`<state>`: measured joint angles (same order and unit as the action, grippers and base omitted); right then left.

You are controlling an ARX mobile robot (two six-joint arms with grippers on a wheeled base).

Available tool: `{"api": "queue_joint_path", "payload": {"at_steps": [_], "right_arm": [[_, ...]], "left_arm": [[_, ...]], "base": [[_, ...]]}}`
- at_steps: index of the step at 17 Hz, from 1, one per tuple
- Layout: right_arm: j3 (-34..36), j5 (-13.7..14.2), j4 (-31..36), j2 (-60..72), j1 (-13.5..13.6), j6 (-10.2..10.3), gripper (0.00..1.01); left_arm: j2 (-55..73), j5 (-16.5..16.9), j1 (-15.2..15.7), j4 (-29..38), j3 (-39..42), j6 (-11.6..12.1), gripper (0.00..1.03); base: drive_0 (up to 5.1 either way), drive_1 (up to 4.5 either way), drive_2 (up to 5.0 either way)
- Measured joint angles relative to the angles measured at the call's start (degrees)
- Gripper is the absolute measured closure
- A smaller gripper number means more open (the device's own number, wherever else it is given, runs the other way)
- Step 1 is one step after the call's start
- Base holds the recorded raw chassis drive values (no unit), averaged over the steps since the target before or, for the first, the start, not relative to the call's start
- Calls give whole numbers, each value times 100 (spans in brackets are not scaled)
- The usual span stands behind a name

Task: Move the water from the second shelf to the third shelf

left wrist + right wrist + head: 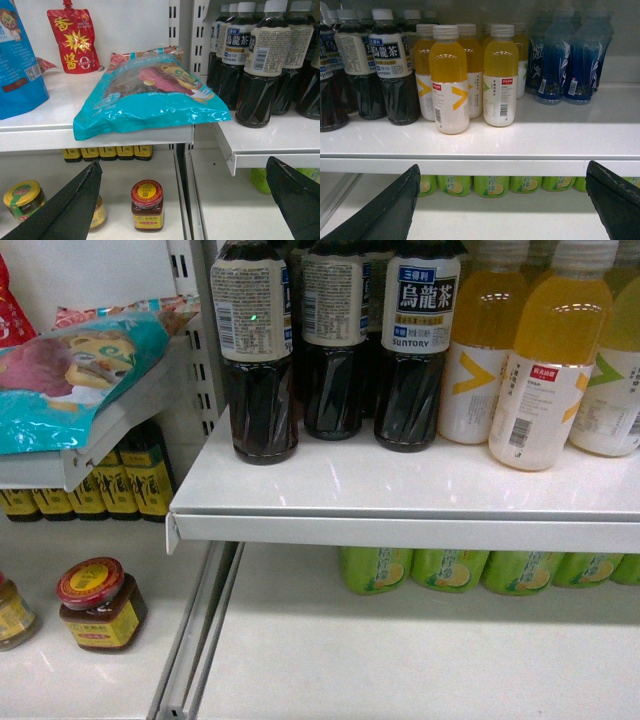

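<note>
The water is in view in the right wrist frame. My left gripper (183, 165) is open, its black fingers (70, 210) spread wide in front of the lower left shelf, with nothing between them. A red-lidded sauce jar (147, 206) stands on that shelf beyond the gap. My right gripper (502, 167) is also open and empty, level with the front edge of a white shelf (480, 166). On that shelf stand dark oolong tea bottles (395, 75), yellow juice bottles (449, 80) and blue water bottles (555, 65). Neither gripper shows in the head view.
Green lemon drink bottles (490, 185) line the back of the shelf below. A teal snack bag (150, 95) overhangs the left shelf's edge, beside a red pouch (74, 40). Small yellow-labelled bottles (120, 485) stand under it. A slotted upright (185, 20) divides the two shelf bays.
</note>
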<state>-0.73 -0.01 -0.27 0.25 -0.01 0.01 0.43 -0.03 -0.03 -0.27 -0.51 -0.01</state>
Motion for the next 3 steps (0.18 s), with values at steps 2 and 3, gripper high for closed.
{"api": "queue_joint_path", "payload": {"at_steps": [2, 3], "right_arm": [[0, 0, 0, 0, 0, 0, 3], [0, 0, 0, 0, 0, 0, 3]], "left_arm": [[0, 0, 0, 0, 0, 2, 5], [0, 0, 0, 2, 0, 2, 5]], "base": [[0, 0, 0], [0, 0, 0]]}}
